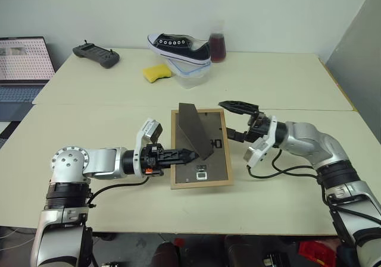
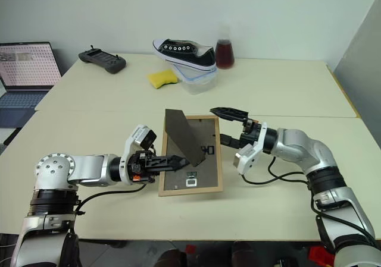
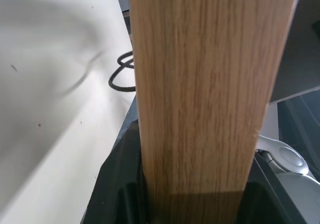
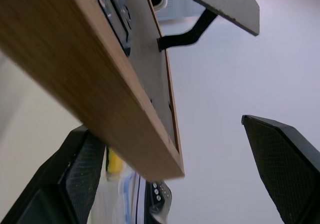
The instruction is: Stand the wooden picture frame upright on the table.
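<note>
The wooden picture frame (image 1: pixel 199 173) is near the front of the table (image 1: pixel 119 118), its dark back facing up and the easel flap (image 1: pixel 195 130) raised. My left gripper (image 1: pixel 189 156) is shut on the frame's left rail; the light wood (image 3: pixel 200 84) runs between its fingers in the left wrist view. My right gripper (image 1: pixel 224 119) is open at the frame's far right corner, one finger above it and one beside it. In the right wrist view the frame's edge (image 4: pixel 100 99) lies close to one finger, well apart from the other finger (image 4: pixel 285 154).
At the back of the table are a black-and-white shoe (image 1: pixel 178 47) on a clear container (image 1: pixel 190 74), a yellow sponge (image 1: pixel 156 72), a flask of dark red liquid (image 1: pixel 217 44) and a black controller (image 1: pixel 95 55). A laptop (image 1: pixel 24 65) stands at the far left.
</note>
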